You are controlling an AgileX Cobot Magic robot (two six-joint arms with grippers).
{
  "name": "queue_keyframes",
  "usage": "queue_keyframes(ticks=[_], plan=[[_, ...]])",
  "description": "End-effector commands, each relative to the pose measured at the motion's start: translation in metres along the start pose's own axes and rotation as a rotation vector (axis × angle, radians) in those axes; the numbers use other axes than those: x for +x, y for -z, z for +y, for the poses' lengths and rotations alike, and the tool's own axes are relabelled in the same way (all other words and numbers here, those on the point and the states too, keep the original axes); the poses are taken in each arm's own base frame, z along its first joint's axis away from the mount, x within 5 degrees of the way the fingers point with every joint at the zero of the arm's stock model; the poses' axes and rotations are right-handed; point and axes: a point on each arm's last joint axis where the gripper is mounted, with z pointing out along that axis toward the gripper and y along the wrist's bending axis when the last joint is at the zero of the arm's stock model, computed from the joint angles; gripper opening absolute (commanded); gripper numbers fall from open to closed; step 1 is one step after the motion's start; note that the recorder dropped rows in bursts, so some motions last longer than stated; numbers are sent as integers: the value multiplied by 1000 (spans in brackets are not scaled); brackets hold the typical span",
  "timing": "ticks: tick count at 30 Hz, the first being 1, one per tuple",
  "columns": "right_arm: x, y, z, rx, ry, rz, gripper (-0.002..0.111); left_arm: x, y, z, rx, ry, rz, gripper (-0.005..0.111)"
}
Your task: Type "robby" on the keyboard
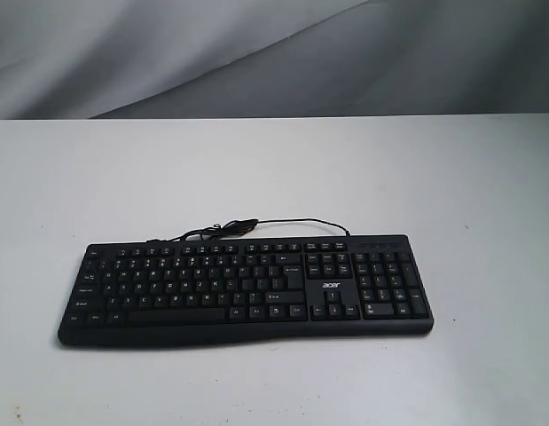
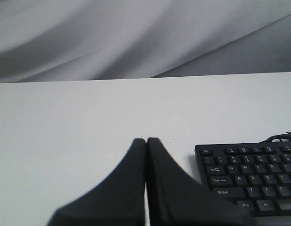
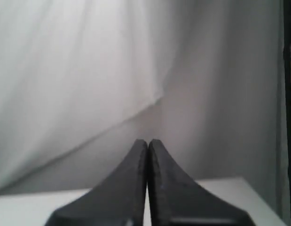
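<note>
White counter (image 1: 256,160) bore the stiff keyboard (image 1: 247,288); keys likely wanted light taps, no grasp. Left pincer (image 2: 146,140) and right pincer (image 3: 147,140) were closed, empty.

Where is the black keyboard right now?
In the exterior view the keyboard lies flat on the white table, in the lower middle of the picture, with its cable bunched along its far edge.
</note>
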Motion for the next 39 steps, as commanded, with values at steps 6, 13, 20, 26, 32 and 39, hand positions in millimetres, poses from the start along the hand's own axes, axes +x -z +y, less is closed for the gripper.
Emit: queue_keyframes(ticks=[6,13,20,26,32,39], plan=[[-28,5,-3,14,-128,-321,0,1,0,0,1,12,-3,1],[-55,11,-4,-19,-278,-504,0,1,0,0,1,12,-3,1],[-110,-57,7,-11,-287,-126,0,1,0,0,1,12,-3,1],[-139,-134,10,15,-293,51,0,1,0,0,1,12,-3,1],[-147,-187,9,13,-317,-52,0,1,0,0,1,12,-3,1],[-153,-244,15,-28,124,132,0,1,0,0,1,12,-3,1]])
